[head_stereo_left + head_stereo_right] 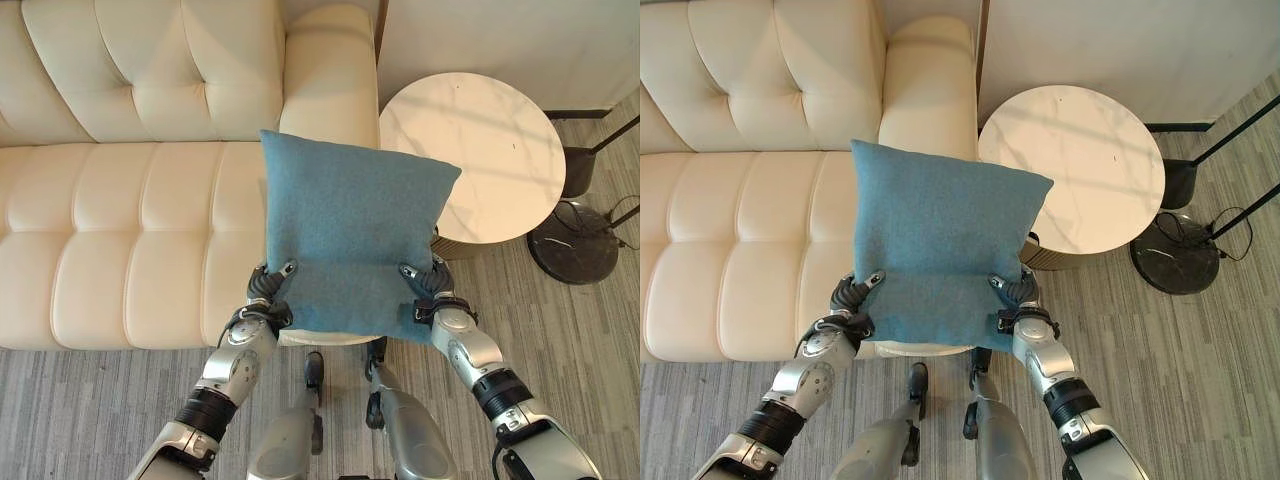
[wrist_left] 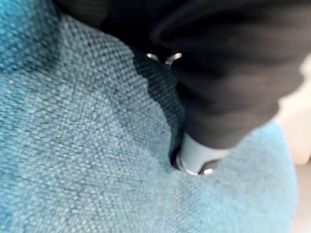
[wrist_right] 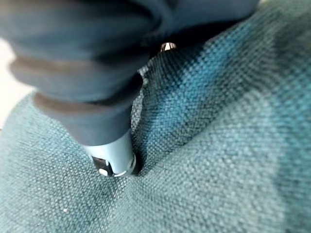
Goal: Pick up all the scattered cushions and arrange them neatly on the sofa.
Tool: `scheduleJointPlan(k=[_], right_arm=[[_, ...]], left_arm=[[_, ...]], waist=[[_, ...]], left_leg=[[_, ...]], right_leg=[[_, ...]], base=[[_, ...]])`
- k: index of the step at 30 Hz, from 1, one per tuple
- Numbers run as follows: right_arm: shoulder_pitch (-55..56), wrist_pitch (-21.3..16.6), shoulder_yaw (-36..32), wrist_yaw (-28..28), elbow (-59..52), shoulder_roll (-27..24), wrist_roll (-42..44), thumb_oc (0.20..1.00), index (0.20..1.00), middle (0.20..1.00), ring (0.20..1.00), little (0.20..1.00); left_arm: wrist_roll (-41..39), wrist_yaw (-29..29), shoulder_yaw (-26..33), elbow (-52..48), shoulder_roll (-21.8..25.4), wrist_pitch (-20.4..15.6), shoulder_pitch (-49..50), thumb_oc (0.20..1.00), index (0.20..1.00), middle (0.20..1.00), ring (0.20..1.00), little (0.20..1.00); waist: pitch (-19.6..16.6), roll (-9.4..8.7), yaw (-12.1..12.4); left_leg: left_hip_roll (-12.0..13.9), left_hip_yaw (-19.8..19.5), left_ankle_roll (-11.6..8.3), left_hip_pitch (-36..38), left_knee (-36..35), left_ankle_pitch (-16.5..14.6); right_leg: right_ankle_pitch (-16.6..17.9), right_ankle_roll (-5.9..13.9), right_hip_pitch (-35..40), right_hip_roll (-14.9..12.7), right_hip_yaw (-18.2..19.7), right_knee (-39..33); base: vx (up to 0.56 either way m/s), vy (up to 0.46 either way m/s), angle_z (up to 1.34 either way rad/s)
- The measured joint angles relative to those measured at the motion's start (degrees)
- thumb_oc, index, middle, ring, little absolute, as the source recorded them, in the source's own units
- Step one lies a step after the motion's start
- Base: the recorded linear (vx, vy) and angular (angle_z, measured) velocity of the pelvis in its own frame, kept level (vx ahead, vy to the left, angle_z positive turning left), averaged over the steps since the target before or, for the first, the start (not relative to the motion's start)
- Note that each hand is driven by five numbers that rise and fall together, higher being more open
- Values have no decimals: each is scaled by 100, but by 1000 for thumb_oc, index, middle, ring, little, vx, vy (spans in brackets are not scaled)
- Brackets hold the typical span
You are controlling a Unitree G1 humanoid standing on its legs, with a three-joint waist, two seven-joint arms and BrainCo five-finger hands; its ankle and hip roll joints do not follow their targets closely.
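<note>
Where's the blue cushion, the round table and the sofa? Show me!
blue cushion (image 1: 350, 225): left eye view, middle of its front face.
round table (image 1: 490, 160): left eye view, bare white top.
sofa (image 1: 120, 240): left eye view, cream seat cushion.

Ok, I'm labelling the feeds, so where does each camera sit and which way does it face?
Left eye view: on the head, looking down at the blue cushion, cream sofa and round table; both arms show.
Right eye view: beside it, same scene.
Left wrist view: on the left arm, along the left hand pressed into cushion fabric.
Right wrist view: on the right arm, along the right hand.
All four share the cushion.
</note>
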Motion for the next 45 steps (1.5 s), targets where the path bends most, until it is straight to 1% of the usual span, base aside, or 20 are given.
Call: scheduleJointPlan(k=[4,7,8,9,10,12,13,15,21,22,26,27,28,29,31,32,35,39,42,45], right_arm=[[1635,-26,-300,306,-1846,-427,-121,200,200,200,200,200],[2239,-16,-393,454,-2169,-415,-270,200,200,200,200,200],[2360,-15,-452,526,-2219,-410,-296,200,200,200,200,200],[2417,-29,-446,629,-2274,-434,-381,200,200,200,200,200],[2573,-14,-456,757,-2322,-471,-424,200,200,200,200,200],[2961,51,-489,922,-2710,-489,-500,200,200,200,200,200],[3225,45,-604,1050,-3046,-443,-543,200,200,200,200,200],[3235,43,-647,1143,-3238,-407,-570,200,200,200,200,200],[3099,35,-602,1269,-3253,-554,-580,200,200,200,200,200],[3102,-27,-594,1297,-3273,-596,-553,200,200,200,200,200],[3196,-116,-482,1316,-3283,-657,-353,200,200,200,200,200],[3190,-130,-459,1316,-3283,-725,-353,200,200,200,200,200],[3189,-139,-410,1315,-3287,-678,-350,200,200,200,200,200],[3186,-147,-418,1312,-3287,-607,-345,200,200,200,200,200],[3219,-168,-440,1257,-3328,-723,-301,200,200,200,200,200],[3149,-212,-471,1236,-3337,-753,-239,200,200,200,200,200],[3220,-275,-595,1182,-3351,-786,-164,200,200,200,200,200],[3114,-300,-766,1135,-3363,-820,-141,200,200,200,200,200],[3133,-300,-842,1123,-3385,-664,-149,200,200,200,200,200],[3138,-295,-763,1123,-3398,-594,-152,200,200,200,200,200]], left_arm=[[555,-26,237,-1371,13,193,1312,200,200,200,200,200],[907,-96,272,-1391,48,292,1608,200,200,200,200,200],[928,-111,306,-1429,53,296,1657,200,200,200,200,200],[993,-180,478,-1627,-21,297,1888,200,200,200,200,200],[1123,-202,562,-1707,-47,298,2017,200,200,200,200,200],[1128,-287,670,-1943,15,304,2269,200,200,200,200,200],[1126,-360,717,-2199,85,307,2485,200,200,200,200,200],[1125,-401,782,-2399,153,305,2645,200,200,200,200,200],[1134,-489,1043,-2433,-194,335,3077,200,200,200,200,200],[1148,-532,1062,-2437,-199,355,3136,200,200,200,200,200],[1192,-568,1060,-2554,-270,359,3383,200,200,200,200,200],[1262,-568,1047,-2548,-270,376,3423,200,200,200,200,200],[1357,-568,1095,-2532,-200,401,3374,200,200,200,200,200],[1360,-574,1106,-2521,-128,404,3246,200,200,200,200,200],[1382,-630,1035,-2525,-199,403,3180,200,200,200,200,200],[1400,-659,1055,-2540,-270,381,3208,200,200,200,200,200],[1401,-681,958,-2556,-287,364,3078,200,200,200,200,200],[1399,-694,865,-2539,-252,371,3003,200,200,200,200,200],[1400,-729,865,-2546,-151,378,2982,200,200,200,200,200],[1401,-727,890,-2551,-50,377,3030,200,200,200,200,200]], waist=[[-299,-30,-41],[-367,-151,-56],[-361,-150,-108],[-357,-37,-129],[-358,123,-186],[-388,138,-164],[-415,94,-151],[-455,33,-86],[-770,336,-29],[-841,428,83],[-812,537,110],[-790,577,136],[-759,358,160],[-676,174,127],[-706,-19,47],[-749,188,61],[-705,250,-154],[-542,254,-84],[-488,217,-150],[-476,202,-144]], left_leg=[[-30,117,103,345,3,-70],[-130,373,174,351,56,-92],[-121,441,308,269,170,-53],[51,531,398,188,194,-42],[272,510,431,170,207,-26],[421,475,342,208,230,64],[423,411,278,217,210,116],[391,393,186,151,198,211],[769,105,-250,32,89,527],[918,-69,-387,-140,153,631],[1158,-580,-648,-337,81,919],[1203,-603,-590,-361,19,818],[1148,22,-580,-406,-1,-275],[1035,547,-425,-494,346,-236],[745,1222,-429,-418,1625,-383],[810,1234,-441,-23,1384,-446],[1047,1876,-495,173,941,-498],[1306,2130,-371,158,748,-333],[959,1973,-146,172,288,-95],[771,1998,-19,171,281,0]], right_leg=[[7,7,284,14,131,3],[152,216,230,-72,347,4],[290,430,180,-82,457,5],[84,818,60,0,552,250],[-743,500,-48,116,537,1099],[-1478,581,289,67,603,2078],[-1960,594,769,6,783,2063],[-2158,623,1275,-2,921,1521],[-1865,172,1574,479,689,715],[-1861,21,1470,719,556,903],[-2112,-311,1143,992,96,1574],[-2212,-453,1028,1009,-19,1830],[-2180,-787,951,686,-277,1744],[-2046,-783,1021,436,-469,1586],[-1631,-648,1435,95,-983,630],[-1399,-388,1509,137,-1347,425],[-1352,-349,1490,122,-2074,336],[-1447,-396,1173,104,-2222,593],[-1334,-48,1030,-15,-1901,515],[-1229,-8,1000,-169,-1703,534]], base=[[-120,164,-16],[-207,61,-34],[-90,-23,-44],[-81,-53,-38],[-33,-76,-33],[-33,-118,-6],[-68,-169,6],[-115,-201,1],[-222,-253,23],[-466,-386,45],[-325,-193,52],[-312,-140,105],[-290,-121,100],[-203,-80,125],[-122,18,156],[-138,47,171],[-51,38,145],[55,201,67],[112,250,36],[112,228,13]])
